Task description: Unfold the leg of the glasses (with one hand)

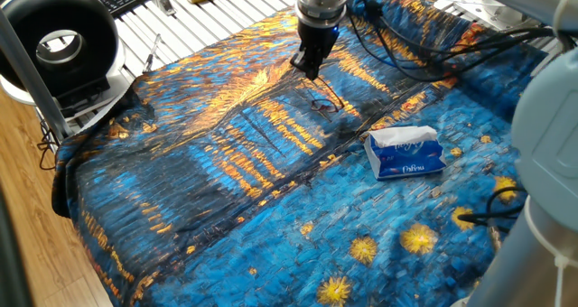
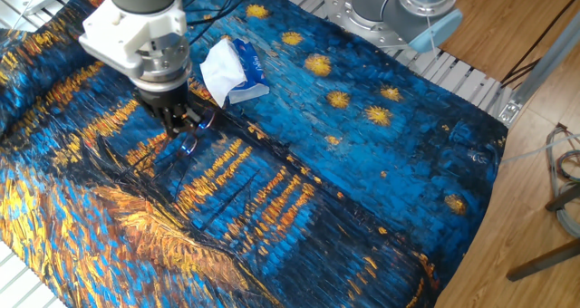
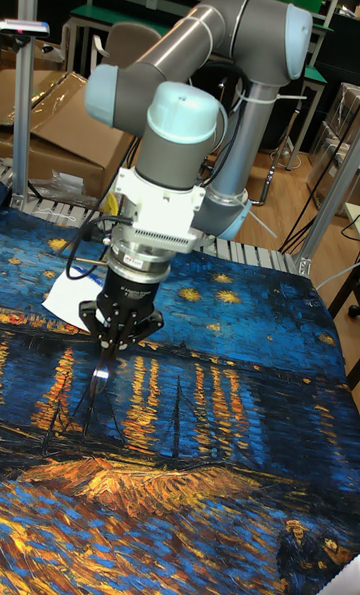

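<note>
The glasses (image 1: 323,104) are thin, dark and wire-framed, and rest on the painted blue-and-orange cloth (image 1: 226,190) near its far middle. One leg runs up from the frame into the fingertips of my black gripper (image 1: 310,69), the hand, which is shut on it. In the other fixed view the gripper (image 2: 182,127) stands just above the purplish lenses of the glasses (image 2: 191,143). In the tall fixed view the glasses (image 3: 99,380) hang slanted below the gripper (image 3: 109,346), with their lower end at the cloth.
A blue-and-white tissue pack (image 1: 405,152) lies right of the glasses, close to the gripper in the other fixed view (image 2: 231,68). Black cables (image 1: 406,59) trail over the cloth's far side. A black ring device (image 1: 59,41) stands at the left edge. My own arm's base (image 2: 408,9) stands beyond the cloth.
</note>
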